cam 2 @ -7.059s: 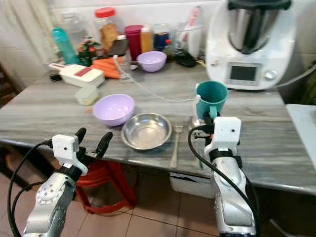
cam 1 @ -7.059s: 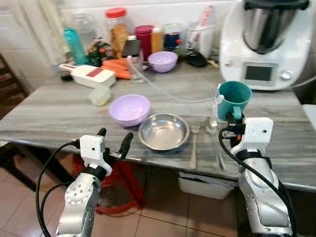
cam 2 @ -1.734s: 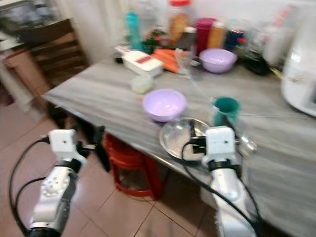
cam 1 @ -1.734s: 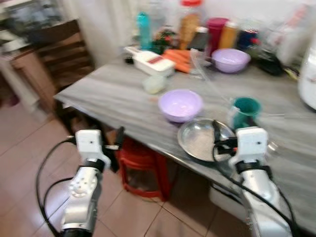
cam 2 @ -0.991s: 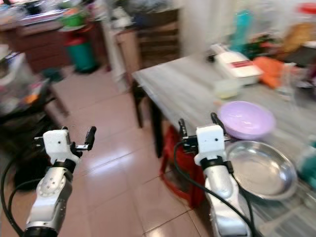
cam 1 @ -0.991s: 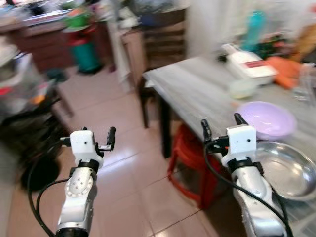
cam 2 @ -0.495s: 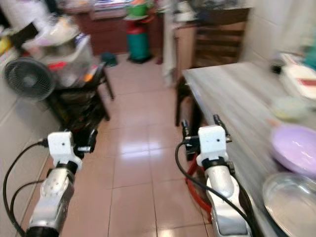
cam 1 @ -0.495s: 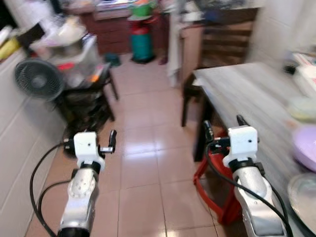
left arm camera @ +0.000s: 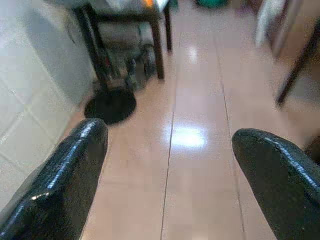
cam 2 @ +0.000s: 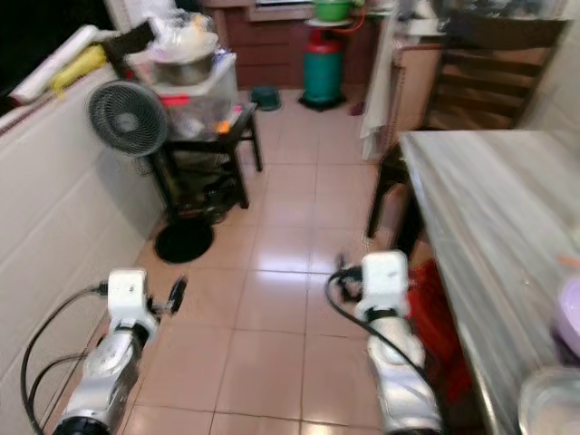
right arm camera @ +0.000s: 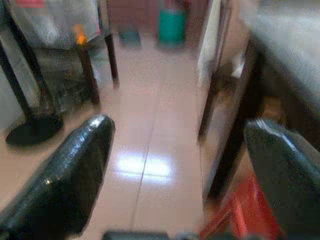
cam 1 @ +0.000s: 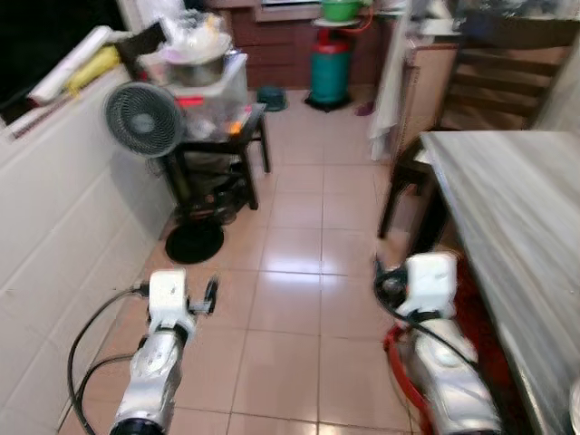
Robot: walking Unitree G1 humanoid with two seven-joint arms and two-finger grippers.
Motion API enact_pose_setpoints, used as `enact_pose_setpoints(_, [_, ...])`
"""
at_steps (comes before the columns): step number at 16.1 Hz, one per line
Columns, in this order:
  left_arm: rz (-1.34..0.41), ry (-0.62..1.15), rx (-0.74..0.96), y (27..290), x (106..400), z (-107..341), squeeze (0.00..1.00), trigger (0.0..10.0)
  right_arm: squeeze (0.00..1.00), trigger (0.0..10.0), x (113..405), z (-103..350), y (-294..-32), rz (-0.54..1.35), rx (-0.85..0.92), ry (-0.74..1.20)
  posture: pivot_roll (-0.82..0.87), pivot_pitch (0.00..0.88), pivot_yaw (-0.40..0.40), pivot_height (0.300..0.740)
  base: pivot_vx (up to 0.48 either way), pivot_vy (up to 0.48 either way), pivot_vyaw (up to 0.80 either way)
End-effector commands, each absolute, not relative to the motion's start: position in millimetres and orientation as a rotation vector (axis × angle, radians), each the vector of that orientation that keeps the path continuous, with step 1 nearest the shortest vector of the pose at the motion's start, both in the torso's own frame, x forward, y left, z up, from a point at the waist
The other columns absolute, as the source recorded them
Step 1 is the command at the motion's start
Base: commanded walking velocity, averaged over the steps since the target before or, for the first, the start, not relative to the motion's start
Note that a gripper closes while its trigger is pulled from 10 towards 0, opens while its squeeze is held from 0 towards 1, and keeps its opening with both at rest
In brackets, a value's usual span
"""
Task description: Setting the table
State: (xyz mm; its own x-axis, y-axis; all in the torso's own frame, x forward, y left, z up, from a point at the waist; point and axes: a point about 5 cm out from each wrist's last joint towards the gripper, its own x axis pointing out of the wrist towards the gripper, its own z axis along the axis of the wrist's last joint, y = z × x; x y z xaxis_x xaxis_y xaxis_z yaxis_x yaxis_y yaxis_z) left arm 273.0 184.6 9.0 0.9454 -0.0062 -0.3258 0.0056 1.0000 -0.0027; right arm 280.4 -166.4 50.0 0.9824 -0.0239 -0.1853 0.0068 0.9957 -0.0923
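Both pincers — left pincer (left arm camera: 167, 165), right pincer (right arm camera: 175, 170) — are held apart, empty; the grey-streaked table (cam 1: 507, 195) has been left behind, rightward.

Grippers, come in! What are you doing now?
Left gripper open, right gripper open, nothing held. Table off to the right. Fan and black stand ahead.

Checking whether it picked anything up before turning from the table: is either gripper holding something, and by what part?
Nothing is held. The left gripper and the right gripper both have their fingers spread open, with just tiled floor between them.
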Motion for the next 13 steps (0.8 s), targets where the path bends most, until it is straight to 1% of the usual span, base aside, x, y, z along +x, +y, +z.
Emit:
enact_pose_setpoints(1, [-0.033,0.397,0.000,183.6,269.1,-2.7,0.00,10.0,0.00,10.0,274.2,27.2,-178.4,-0.064,-0.058,0.293,-0.06,0.000,0.067,0.740,0.000,0.000,0.00])
enact_pose_setpoints(2, [-0.029,0.485,-0.030,185.5,258.7,-18.6,0.00,10.0,0.00,10.0,268.9,8.3,-183.4,-0.107,-0.053,0.381,-0.06,0.000,0.062,0.740,0.000,0.000,0.00])
enact_pose_setpoints(3, [-0.031,0.523,-0.040,186.0,253.5,-25.2,0.00,10.0,0.00,10.0,265.9,-0.1,-183.2,-0.104,-0.046,0.421,-0.06,0.000,0.060,0.740,0.000,0.000,0.00])
enact_pose_setpoints(5, [-0.074,0.628,-0.018,185.7,238.6,-41.9,0.00,10.0,0.00,10.0,256.4,-22.2,-175.4,-0.015,-0.109,0.514,-0.04,0.000,0.045,0.740,0.000,0.000,0.00])
enact_pose_setpoints(7, [-0.050,0.676,-0.032,188.1,233.1,-48.2,0.00,10.0,0.00,10.0,250.0,-33.1,-171.3,-0.003,-0.111,0.580,-0.04,0.000,0.038,0.740,0.000,0.000,0.00])
enact_pose_setpoints(8, [-0.049,0.699,-0.017,188.7,231.1,-50.8,0.00,10.0,0.00,10.0,247.2,-37.5,-170.2,0.013,-0.144,0.602,-0.04,0.000,0.033,0.740,0.000,0.000,0.00])
enact_pose_setpoints(9, [-0.030,0.739,0.006,191.2,226.0,-55.7,0.00,10.0,0.00,10.0,238.5,-48.2,-170.1,0.026,-0.135,0.682,-0.04,0.000,0.029,0.740,0.000,0.000,0.00])
enact_pose_setpoints(10, [-0.021,0.752,0.013,192.3,223.9,-57.3,0.00,10.0,0.00,10.0,235.4,-51.2,-170.0,0.026,-0.122,0.704,-0.04,0.000,0.029,0.740,0.000,0.000,0.00])
enact_pose_setpoints(12, [0.012,0.838,0.002,197.1,207.5,-68.2,0.00,10.0,0.00,10.0,217.5,-65.1,-171.0,0.039,-0.129,0.803,-0.03,0.000,0.012,0.740,0.000,0.000,0.00])
enact_pose_setpoints(13, [0.032,0.863,-0.015,199.1,202.3,-71.2,0.00,10.0,0.00,10.0,213.1,-68.4,-169.9,0.065,-0.139,0.832,-0.02,0.000,0.009,0.740,0.000,0.000,0.00])
